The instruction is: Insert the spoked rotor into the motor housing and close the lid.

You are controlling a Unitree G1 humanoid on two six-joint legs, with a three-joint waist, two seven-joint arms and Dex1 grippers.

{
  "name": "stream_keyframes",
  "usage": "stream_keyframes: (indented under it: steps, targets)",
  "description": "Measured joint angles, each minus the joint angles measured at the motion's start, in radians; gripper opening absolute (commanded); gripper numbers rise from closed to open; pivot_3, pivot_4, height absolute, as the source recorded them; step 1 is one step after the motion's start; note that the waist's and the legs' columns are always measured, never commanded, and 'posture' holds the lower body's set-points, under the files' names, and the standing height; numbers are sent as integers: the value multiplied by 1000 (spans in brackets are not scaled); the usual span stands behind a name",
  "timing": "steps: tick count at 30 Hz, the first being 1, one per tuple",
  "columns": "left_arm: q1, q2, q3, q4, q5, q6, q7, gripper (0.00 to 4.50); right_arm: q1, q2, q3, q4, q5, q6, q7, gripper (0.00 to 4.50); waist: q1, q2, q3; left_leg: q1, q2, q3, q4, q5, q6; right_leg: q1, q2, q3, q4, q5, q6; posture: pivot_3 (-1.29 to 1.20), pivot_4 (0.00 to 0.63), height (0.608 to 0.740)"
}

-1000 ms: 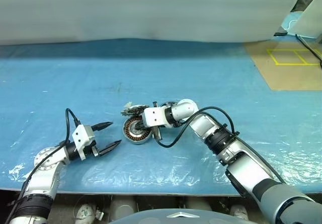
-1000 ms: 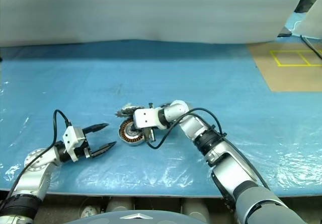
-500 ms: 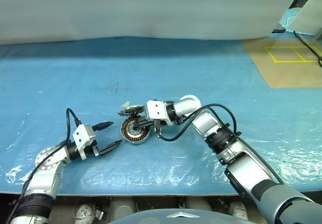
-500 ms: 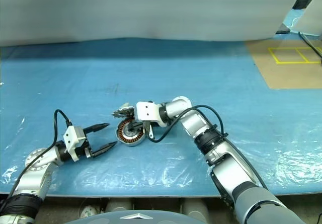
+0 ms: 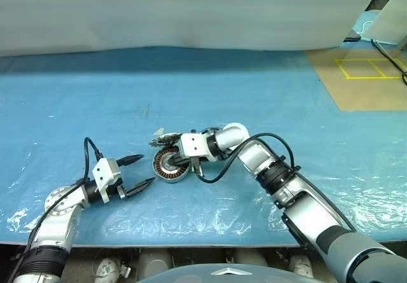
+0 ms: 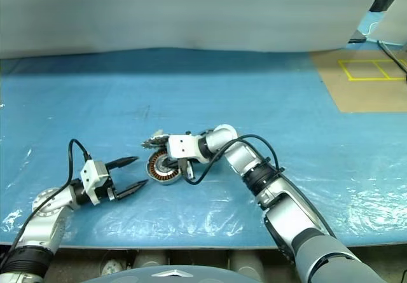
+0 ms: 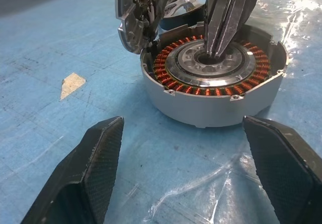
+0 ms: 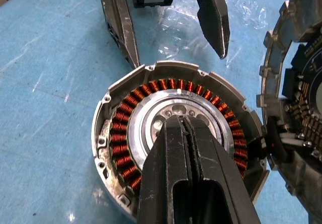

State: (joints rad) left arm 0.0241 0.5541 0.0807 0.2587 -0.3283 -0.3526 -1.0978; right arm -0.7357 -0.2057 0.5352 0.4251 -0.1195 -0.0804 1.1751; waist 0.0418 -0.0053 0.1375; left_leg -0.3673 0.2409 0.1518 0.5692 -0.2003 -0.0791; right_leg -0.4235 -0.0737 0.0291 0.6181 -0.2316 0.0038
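The motor housing (image 7: 214, 78) lies on the blue tabletop (image 5: 254, 92), its lid (image 7: 138, 12) tilted up beside it. The right gripper (image 7: 221, 45), jaws together, touches its silver centre. The left gripper (image 5: 137, 172) has jaws apart, near.

spoked rotor (image 7: 187, 2) partly behind end effector (image 7: 221, 48)

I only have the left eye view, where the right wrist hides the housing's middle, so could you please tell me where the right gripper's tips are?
Observer: The right gripper, shut, has its tips in the centre hole of the motor housing.
Operator: Thank you; is the rotor in?
Observer: No. The spoked rotor lies outside, on the housing's far side from the open left gripper.
Operator: And the lid?
Observer: The lid stands tilted up at the housing's rim, inner side showing.
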Motion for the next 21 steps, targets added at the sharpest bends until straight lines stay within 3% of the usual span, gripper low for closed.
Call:
stream_keyframes:
  steps: [21]
  targets:
    - [-13,0,-5,-5,1,2,11,3981,-82,-42,89,62,-183,-223,-89,17,1,0,0,4,-1,0,3,0,0,3,-1,2,3,0,0,0,150,740]
